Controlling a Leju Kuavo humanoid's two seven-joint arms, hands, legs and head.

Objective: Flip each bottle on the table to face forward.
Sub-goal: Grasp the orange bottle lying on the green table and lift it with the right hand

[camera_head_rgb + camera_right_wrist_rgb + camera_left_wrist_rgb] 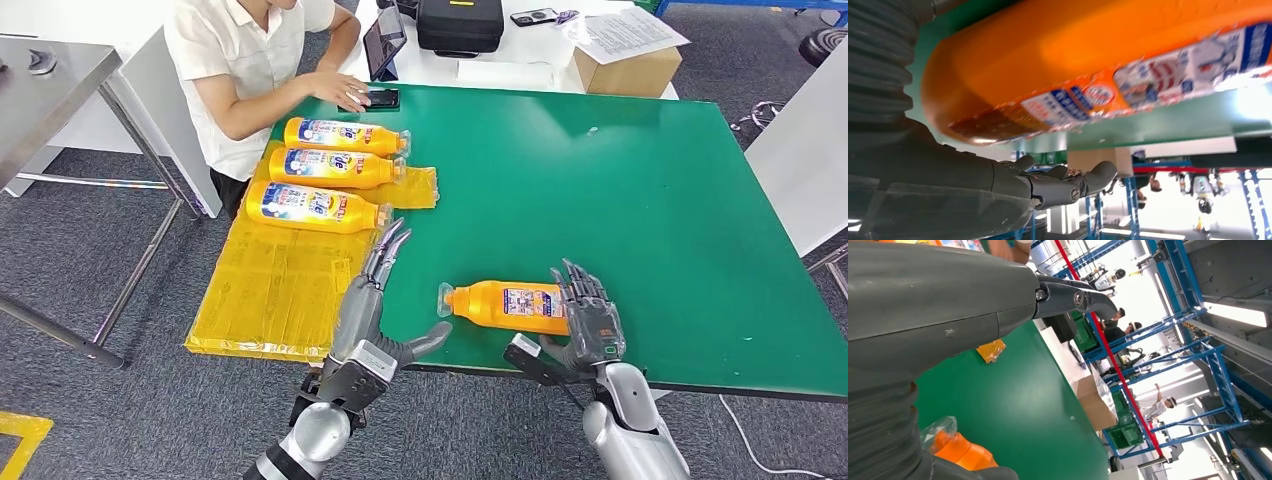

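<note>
Four orange bottles (508, 304) lie on one green table (640, 190), three on one yellow sheet (270, 290).

Silver forearms are fitted with grey ribbed wrist covers; the left hand (383, 300) and right hand (588, 318) are finished in dark grey, with screws exposed.

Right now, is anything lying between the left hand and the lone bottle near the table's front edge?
No. In the head view only bare green table separates the left hand from the lone bottle, cap end toward it.
</note>
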